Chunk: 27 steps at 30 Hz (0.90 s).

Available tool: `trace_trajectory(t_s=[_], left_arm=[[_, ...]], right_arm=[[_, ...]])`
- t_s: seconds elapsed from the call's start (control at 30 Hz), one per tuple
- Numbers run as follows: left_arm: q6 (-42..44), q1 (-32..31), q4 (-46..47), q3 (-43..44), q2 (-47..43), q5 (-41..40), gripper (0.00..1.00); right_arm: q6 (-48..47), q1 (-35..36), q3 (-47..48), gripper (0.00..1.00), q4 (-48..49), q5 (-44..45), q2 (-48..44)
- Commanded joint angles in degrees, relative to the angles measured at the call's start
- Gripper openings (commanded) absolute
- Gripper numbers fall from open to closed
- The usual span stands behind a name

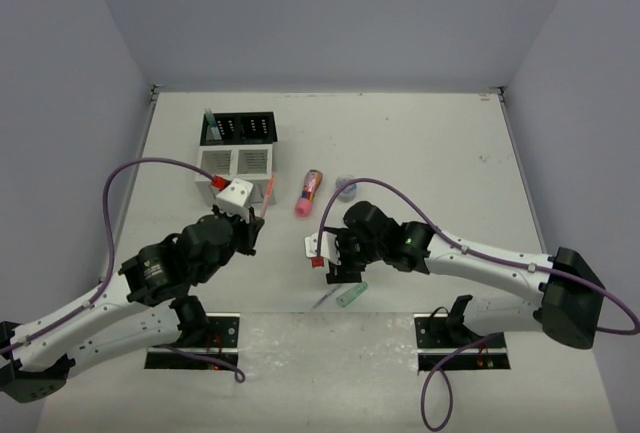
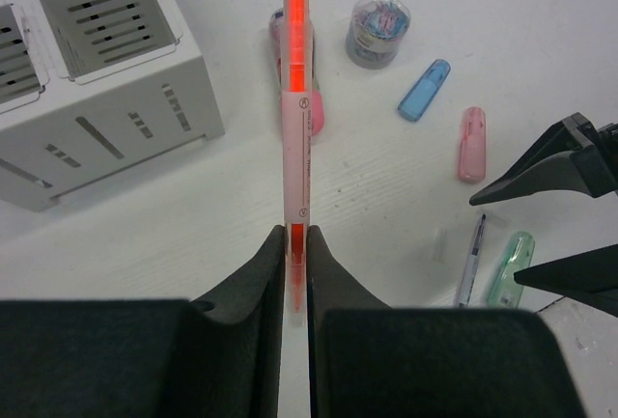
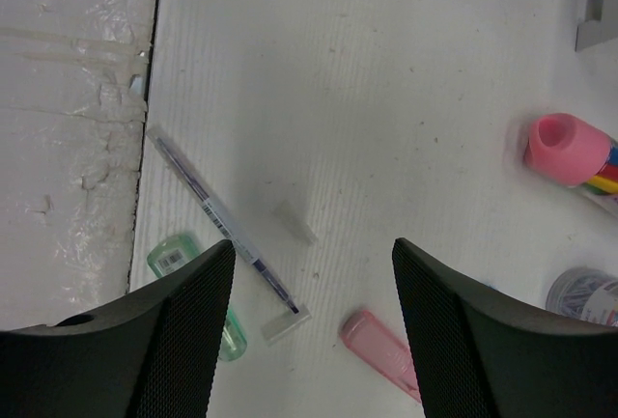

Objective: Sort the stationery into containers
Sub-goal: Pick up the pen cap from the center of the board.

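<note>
**Left hand grips orange pen, box just ahead**

Left hand (image 2: 294,241) is closed tight on the orange pen (image 2: 294,99). It pinches the pen near one end, so most of the length juts forward past the fingertips. The white box (image 2: 145,119) sits ahead and to the left of this hand. The tube (image 2: 315,114) lies beyond the fingertips, partly hidden behind the pen, and the roll (image 2: 378,27) is farther ahead to the right.

The step looks like carrying this pen to the containers. With so much length free, the far end will swing wide, so the hand should lift before turning left, to clear the box wall. It should then tip the pen upright and lower it straight in, letting go only once the pen is well inside. Which compartment suits it I cannot tell; the rack (image 1: 240,128) beyond the box already holds a teal piece (image 1: 211,121) upright.

Right hand (image 3: 312,254) is spread wide and holds nothing. It hangs over the grey pen (image 3: 222,220), with the green capsule (image 3: 169,256) to one side and the pink capsule (image 3: 381,341) to the other.

Only the left wrist view shows the clamp itself and the blue capsule (image 2: 425,90) on the table (image 2: 386,196). Only the top view shows more than an edge of the rack. Both wrist views show the empty gap between the right fingers.
</note>
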Motion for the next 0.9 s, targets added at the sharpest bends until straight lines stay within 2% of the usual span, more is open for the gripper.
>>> trace_trajectory(t_s=[0.0, 0.23, 0.33, 0.47, 0.53, 0.6, 0.63, 0.73, 0.8, 0.87], left_arm=[[2.2, 0.2, 2.5, -0.4, -1.0, 1.2, 0.0], [2.1, 0.2, 2.7, -0.7, -1.1, 1.0, 0.0], [2.2, 0.2, 2.8, -0.7, -1.0, 1.2, 0.0], [2.3, 0.2, 2.9, -0.7, -0.8, 1.7, 0.0], [2.4, 0.2, 2.9, -0.8, -0.8, 1.8, 0.0], [2.4, 0.2, 2.9, -0.8, -0.9, 1.8, 0.0], [2.3, 0.2, 2.9, -0.8, -0.9, 1.8, 0.0], [2.3, 0.3, 3.0, -0.9, -1.0, 1.9, 0.0], [2.4, 0.3, 3.1, -0.9, -0.9, 2.0, 0.0], [2.4, 0.4, 3.1, -0.9, -0.8, 2.1, 0.0]], right_arm=[[-3.3, 0.0, 1.1, 0.67, 0.9, -1.6, 2.3], [-2.3, -0.1, 3.2, 0.6, 1.6, -1.7, 8.0], [5.2, -0.1, 1.1, 0.57, 8.5, -2.3, 7.2], [23.2, 0.1, 2.1, 0.49, 14.3, 3.3, 7.0], [34.0, 0.4, 2.6, 0.49, 16.5, 10.9, 7.0], [47.2, 0.4, 2.1, 0.51, 17.4, 23.6, 6.2], [53.2, 0.5, 2.2, 0.53, 16.8, 26.5, 5.9], [79.5, 0.6, 6.2, 0.6, 2.7, 43.0, 6.3], [92.6, 0.7, 8.5, 0.61, -4.7, 45.8, 7.4], [98.6, 1.6, 8.3, 0.6, -6.2, 46.1, 8.1]])
